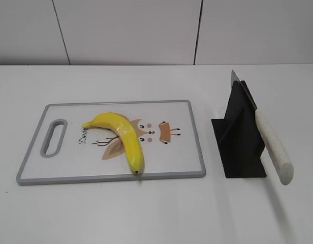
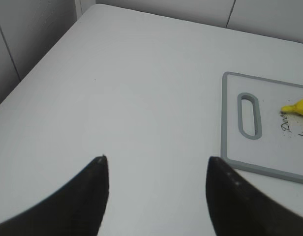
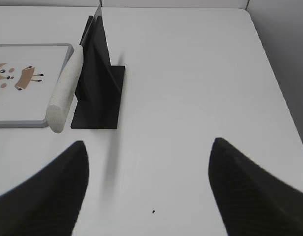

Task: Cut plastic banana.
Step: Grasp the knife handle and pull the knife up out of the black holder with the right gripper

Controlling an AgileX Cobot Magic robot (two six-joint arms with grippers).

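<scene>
A yellow plastic banana [image 1: 122,136] lies whole on a white cutting board with a grey rim [image 1: 197,137]; its tip shows in the left wrist view [image 2: 298,107]. A knife with a white handle [image 1: 273,147] rests in a black stand [image 1: 239,137], handle toward the front; it also shows in the right wrist view [image 3: 65,91]. My left gripper [image 2: 155,160] is open and empty over bare table left of the board [image 2: 224,118]. My right gripper [image 3: 149,145] is open and empty, in front and right of the stand [image 3: 97,93]. Neither gripper shows in the exterior view.
The board has a handle slot [image 1: 54,137] at its left end and a cartoon print in the middle. The white table ends at a wall behind and at edges on the left [image 2: 38,64] and right [image 3: 274,73].
</scene>
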